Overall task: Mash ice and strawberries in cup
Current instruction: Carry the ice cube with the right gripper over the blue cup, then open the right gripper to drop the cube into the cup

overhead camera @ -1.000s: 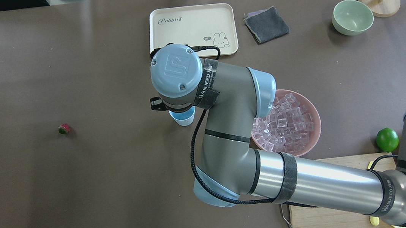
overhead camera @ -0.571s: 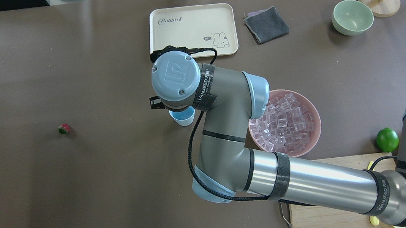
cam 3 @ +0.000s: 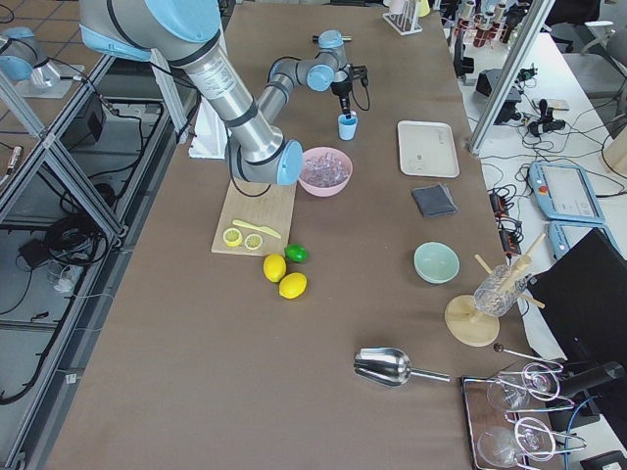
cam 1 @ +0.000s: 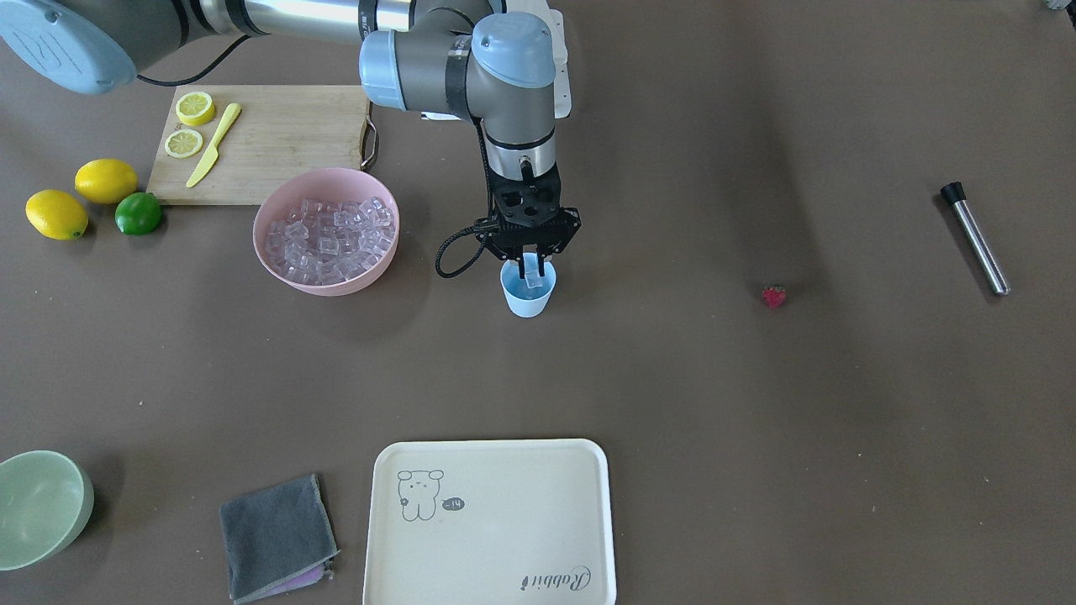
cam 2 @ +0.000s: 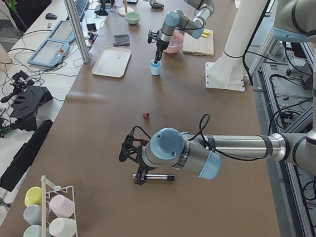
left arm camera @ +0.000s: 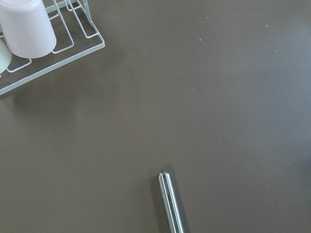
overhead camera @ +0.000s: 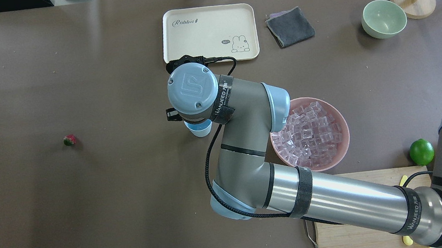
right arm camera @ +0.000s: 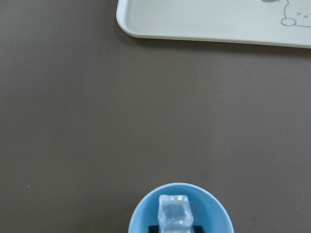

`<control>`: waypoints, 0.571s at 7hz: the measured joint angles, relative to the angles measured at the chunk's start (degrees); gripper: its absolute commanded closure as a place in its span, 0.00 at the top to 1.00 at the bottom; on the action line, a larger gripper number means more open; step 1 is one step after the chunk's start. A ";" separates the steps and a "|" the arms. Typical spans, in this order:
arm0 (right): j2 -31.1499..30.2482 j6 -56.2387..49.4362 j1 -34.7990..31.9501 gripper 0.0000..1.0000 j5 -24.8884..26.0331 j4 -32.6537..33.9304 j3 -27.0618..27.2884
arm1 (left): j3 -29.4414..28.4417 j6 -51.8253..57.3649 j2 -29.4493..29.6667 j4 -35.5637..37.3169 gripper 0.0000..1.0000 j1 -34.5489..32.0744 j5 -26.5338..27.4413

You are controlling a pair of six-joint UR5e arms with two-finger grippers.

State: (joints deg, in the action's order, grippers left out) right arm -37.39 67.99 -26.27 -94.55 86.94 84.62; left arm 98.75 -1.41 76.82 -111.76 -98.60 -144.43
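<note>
Right gripper (cam 1: 532,267) at centre frame, fingers narrowed on one ice cube (right arm camera: 174,209), held right in the cup (cam 1: 528,302) mouth; strawberry (cam 1: 773,296) lies well off to the right; left gripper (cam 2: 131,152) by the rod (cam 2: 155,177), its fingers wide open.

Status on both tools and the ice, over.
Right tool shut on ice cube at cup mouth. Left tool above metal muddler, wide open. Strawberry on table.
</note>
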 measured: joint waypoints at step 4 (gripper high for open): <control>-6.49 -5.38 -5.69 0.99 -6.55 0.52 7.62 | 0.60 -3.38 2.72 2.08 0.99 1.60 0.71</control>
State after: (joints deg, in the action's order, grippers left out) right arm -43.88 62.61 -31.97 -101.10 87.47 92.24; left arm 99.35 -4.79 79.54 -109.68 -97.00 -143.72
